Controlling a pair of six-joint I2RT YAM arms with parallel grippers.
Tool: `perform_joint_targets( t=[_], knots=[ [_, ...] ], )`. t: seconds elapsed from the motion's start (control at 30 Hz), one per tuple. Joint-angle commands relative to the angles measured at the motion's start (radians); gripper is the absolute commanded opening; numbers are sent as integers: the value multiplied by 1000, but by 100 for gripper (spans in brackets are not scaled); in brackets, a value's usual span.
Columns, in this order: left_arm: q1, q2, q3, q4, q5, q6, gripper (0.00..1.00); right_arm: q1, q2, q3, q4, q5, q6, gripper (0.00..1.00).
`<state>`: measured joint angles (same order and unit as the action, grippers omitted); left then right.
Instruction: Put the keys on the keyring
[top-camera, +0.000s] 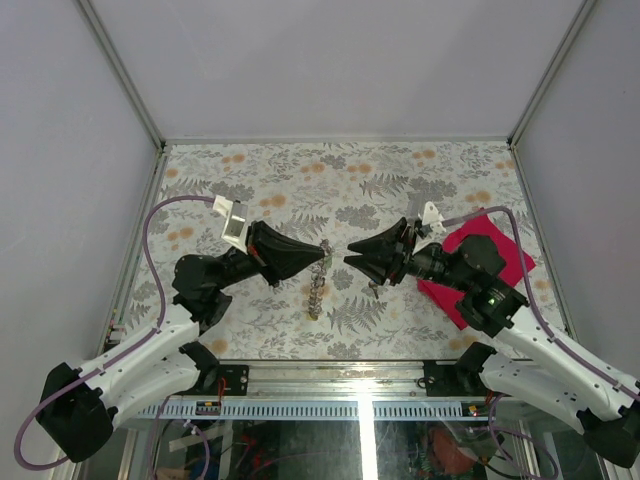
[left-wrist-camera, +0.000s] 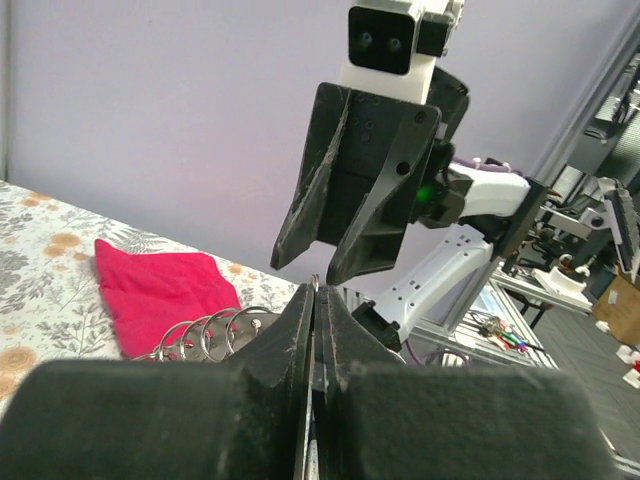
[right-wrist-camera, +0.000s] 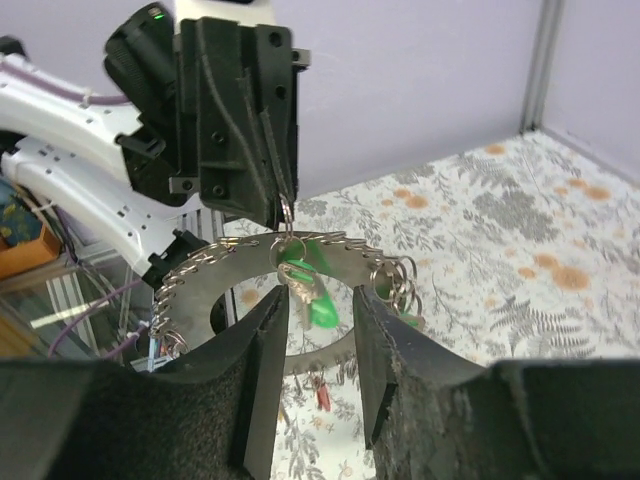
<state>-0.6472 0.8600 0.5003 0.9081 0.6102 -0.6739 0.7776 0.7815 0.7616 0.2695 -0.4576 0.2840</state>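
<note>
Top view: bright, even, diffuse light from overhead, and the pale walls show no hot spots. The floral tabletop (top-camera: 400, 180) carries only faint, soft-edged shadows beneath the arms. One white glare streak crosses the front rail (top-camera: 365, 405). Focus is sharp throughout.

Left wrist view: the jaws of the left gripper (left-wrist-camera: 314, 295) fill the bottom edge, dark and out of focus. The red cloth (left-wrist-camera: 160, 290) is strongly saturated and fairly crisp. The room at far right goes soft.

Right wrist view: the jaws of the right gripper (right-wrist-camera: 315, 300) are blurred, grainy black. The keyring (right-wrist-camera: 200, 275) shows small glints along its rim. The green key head (right-wrist-camera: 320, 300) is smeared and overbright, its edges lost.
</note>
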Motion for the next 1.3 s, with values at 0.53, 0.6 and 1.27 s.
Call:
perform_joint_targets(
  t=[0.53,0.6,1.27],
  knots=[
    [3,9,71,153,124,-39,0,-3,91,-7,344,-311,-117,28],
    [3,12,72,154,128,-39,0,-4,101,-4,355,-314,-109,28],
    [3,32,72,180,141,-45,0,-4,164,19,395,-333,-77,18]
  ],
)
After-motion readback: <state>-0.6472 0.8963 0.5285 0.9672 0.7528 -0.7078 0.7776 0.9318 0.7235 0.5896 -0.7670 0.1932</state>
